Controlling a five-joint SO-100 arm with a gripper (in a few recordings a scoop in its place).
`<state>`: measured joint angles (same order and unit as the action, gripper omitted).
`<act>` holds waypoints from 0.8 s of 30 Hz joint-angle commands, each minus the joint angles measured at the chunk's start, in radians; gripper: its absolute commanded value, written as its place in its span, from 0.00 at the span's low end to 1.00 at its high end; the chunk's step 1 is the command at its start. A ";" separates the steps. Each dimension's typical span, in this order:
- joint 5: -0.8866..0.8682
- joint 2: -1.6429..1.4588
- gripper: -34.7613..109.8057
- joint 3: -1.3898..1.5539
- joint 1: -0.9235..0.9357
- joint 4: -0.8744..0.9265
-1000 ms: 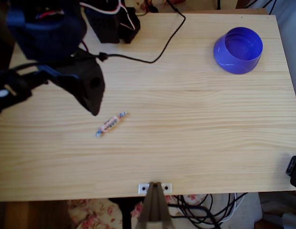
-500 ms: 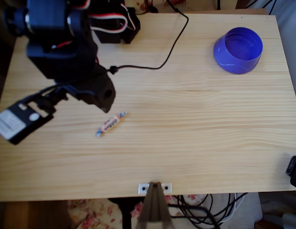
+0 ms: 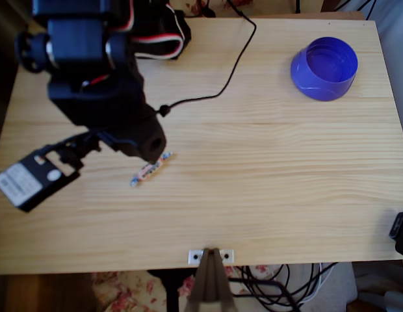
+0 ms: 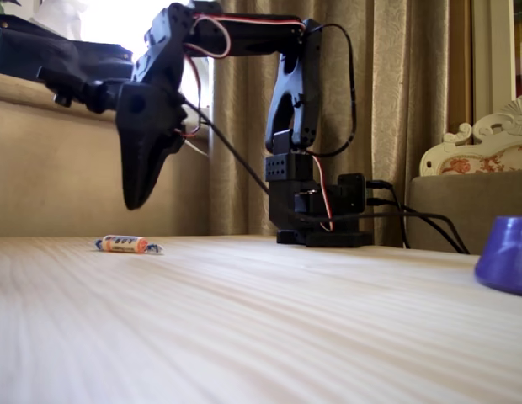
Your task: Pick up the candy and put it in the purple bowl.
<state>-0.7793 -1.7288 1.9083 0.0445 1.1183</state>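
Observation:
The candy [image 3: 149, 170] lies on the wooden table left of centre, a small wrapped sweet with twisted ends; the fixed view shows it flat on the table [image 4: 126, 245]. My black gripper [image 3: 83, 173] hangs above it, barely open. One pointed finger [image 3: 149, 146] aims down just above the candy's upper-right end, clear of the table in the fixed view [image 4: 136, 172]. A camera on a bracket sticks out far to the left. The purple bowl [image 3: 324, 68] stands at the table's far right corner, holding nothing I can see, and its edge shows at the right of the fixed view [image 4: 506, 253].
The arm's base [image 4: 316, 210] and a black cable [image 3: 214, 81] sit at the table's back left. The table's front edge carries a clamp [image 3: 210, 260]. Bare wood stretches between the candy and the bowl.
The arm has swung right and toward the table's front, bringing the pointed finger from left of the candy to just over its upper end. The candy and bowl have not moved.

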 commanded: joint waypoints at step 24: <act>-0.026 0.147 0.33 -0.164 0.005 -0.060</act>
<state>-0.7977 -1.5585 1.8147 0.0291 1.0600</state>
